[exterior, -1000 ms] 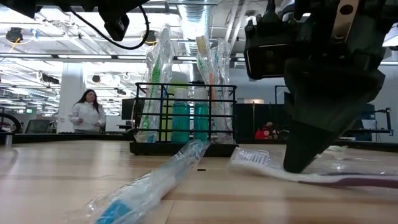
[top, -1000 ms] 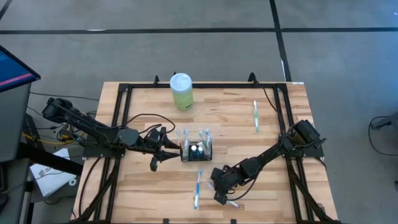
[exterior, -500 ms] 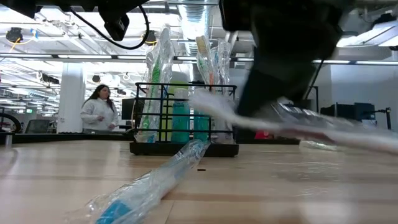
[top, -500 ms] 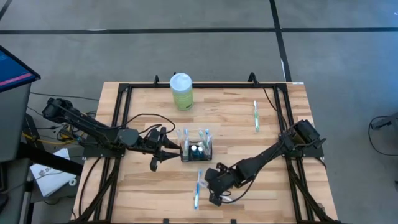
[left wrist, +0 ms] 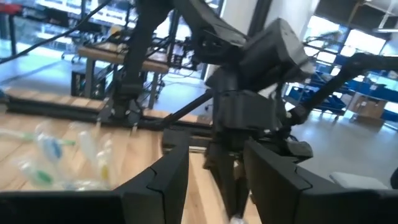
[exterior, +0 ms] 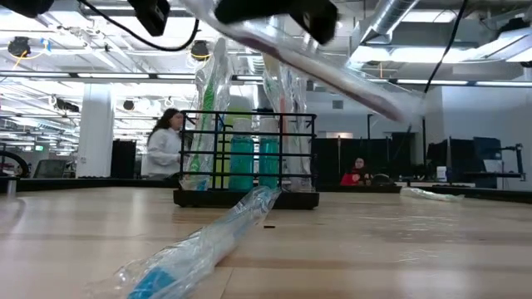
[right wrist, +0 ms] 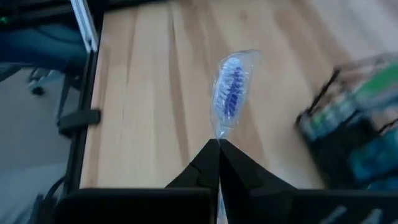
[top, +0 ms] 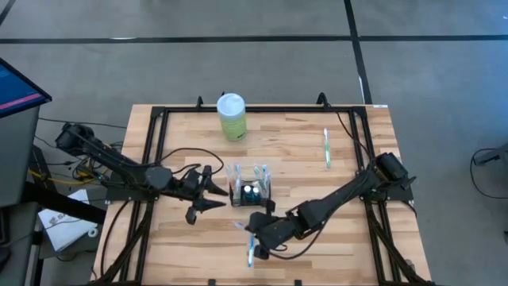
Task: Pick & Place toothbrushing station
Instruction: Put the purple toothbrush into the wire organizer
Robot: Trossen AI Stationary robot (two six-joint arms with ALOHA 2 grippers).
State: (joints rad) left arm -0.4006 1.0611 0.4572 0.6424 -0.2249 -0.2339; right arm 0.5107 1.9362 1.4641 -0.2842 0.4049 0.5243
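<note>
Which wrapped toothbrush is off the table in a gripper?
The blue-bristled wrapped toothbrush, pinched by the right gripper. One blue toothbrush lies at the front, a green toothbrush far right; others stand in the caddy.

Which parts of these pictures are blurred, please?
Low view: the wrapped toothbrush carried overhead is smeared. Right wrist view: the caddy is out of focus, the held brush head fairly clear. Left wrist view: soft throughout.
</note>
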